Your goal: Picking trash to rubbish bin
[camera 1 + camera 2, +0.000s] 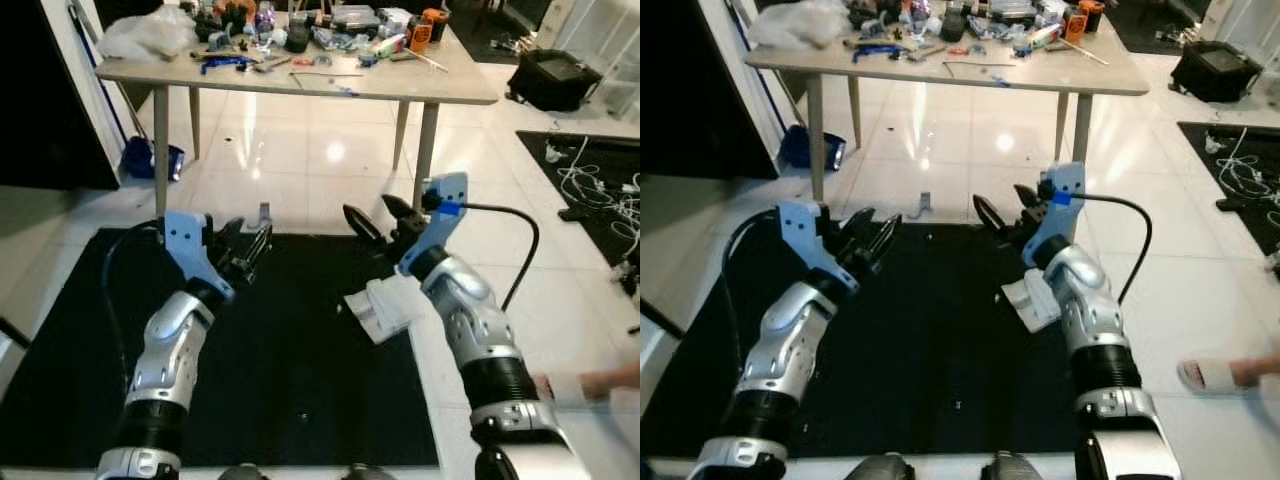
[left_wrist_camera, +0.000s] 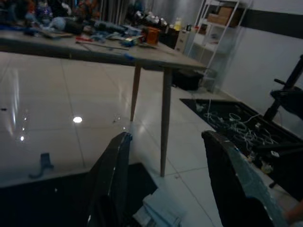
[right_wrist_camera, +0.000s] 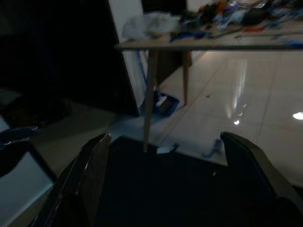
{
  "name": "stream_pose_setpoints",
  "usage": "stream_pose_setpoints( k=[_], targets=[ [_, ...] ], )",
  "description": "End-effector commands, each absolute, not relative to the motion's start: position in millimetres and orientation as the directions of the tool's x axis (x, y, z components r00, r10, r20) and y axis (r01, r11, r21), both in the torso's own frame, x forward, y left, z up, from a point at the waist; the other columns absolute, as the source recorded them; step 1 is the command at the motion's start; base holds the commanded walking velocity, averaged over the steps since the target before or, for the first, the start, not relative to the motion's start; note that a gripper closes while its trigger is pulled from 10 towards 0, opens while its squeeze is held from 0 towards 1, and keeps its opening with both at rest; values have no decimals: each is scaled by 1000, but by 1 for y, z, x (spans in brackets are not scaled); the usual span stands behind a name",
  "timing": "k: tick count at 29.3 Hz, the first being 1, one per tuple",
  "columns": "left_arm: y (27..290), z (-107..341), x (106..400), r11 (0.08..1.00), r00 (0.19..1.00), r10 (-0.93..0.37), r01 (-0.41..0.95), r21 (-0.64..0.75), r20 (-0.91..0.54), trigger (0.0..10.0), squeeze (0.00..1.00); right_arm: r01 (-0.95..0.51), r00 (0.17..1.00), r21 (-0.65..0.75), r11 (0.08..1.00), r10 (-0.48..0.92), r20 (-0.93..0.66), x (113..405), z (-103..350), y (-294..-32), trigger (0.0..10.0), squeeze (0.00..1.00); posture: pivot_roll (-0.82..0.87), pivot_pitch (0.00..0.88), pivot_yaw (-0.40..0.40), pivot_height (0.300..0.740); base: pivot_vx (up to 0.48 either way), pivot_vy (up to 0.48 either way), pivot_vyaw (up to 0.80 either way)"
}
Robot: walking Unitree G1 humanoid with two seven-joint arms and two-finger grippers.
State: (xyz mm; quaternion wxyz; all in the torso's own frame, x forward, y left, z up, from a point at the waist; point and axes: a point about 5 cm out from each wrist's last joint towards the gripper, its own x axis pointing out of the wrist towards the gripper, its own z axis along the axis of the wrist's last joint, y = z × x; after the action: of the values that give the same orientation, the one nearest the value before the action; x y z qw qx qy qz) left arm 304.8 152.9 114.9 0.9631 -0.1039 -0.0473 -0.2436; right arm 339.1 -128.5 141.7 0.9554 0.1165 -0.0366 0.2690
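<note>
While both hands, left hand point(image 1: 250, 243) and right hand point(image 1: 378, 216), gape empty, nothing is collected. White crumpled paper point(image 1: 385, 308) waits on the black mat point(image 1: 290, 380); no bin seen

Glossy white tiled floor point(image 1: 300, 150) with a black rectangular mat point(image 1: 290, 330) under both grippers. On the mat's edge, just below the right gripper point(image 1: 375, 215), a crumpled white paper piece point(image 1: 385, 308). Beyond the left gripper point(image 1: 245, 240), a small grey bracket point(image 1: 264, 212) on the tiles. Farther ahead, a beige wooden table point(image 1: 300, 80) strewn with mixed clutter, a white plastic bag point(image 1: 150, 32) at its left end. Tangled white cables point(image 1: 600, 185) off to the right, on another dark mat.
</note>
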Motion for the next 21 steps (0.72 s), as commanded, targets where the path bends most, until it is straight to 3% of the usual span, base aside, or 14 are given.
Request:
stream_pose_setpoints(
  k=[1, 7, 13, 21],
  targets=[
    [153, 112, 304, 857, 875, -467, 484, -176, 129, 10000, 0, -516, 857, 205, 832, 499, 131, 339, 141, -132, 10000, 0, 14, 0, -29, 740, 480, 0, 0],
    [153, 112, 304, 857, 874, -468, 484, -176, 129, 10000, 0, -516, 857, 205, 832, 501, 124, 339, 141, -132, 10000, 0, 14, 0, -29, 740, 480, 0, 0],
    [153, 112, 304, 856, 874, -468, 485, -177, 129, 10000, 0, -516, 857, 205, 832, 503, 117, 340, 140, -131, 10000, 0, 12, 0, -26, 740, 480, 0, -800],
    [153, 112, 304, 857, 874, -468, 485, -176, 129, 10000, 0, -517, 856, 205, 831, 500, 129, 340, 142, -132, 10000, 0, 12, 0, -26, 740, 480, 0, 0]
  ],
)
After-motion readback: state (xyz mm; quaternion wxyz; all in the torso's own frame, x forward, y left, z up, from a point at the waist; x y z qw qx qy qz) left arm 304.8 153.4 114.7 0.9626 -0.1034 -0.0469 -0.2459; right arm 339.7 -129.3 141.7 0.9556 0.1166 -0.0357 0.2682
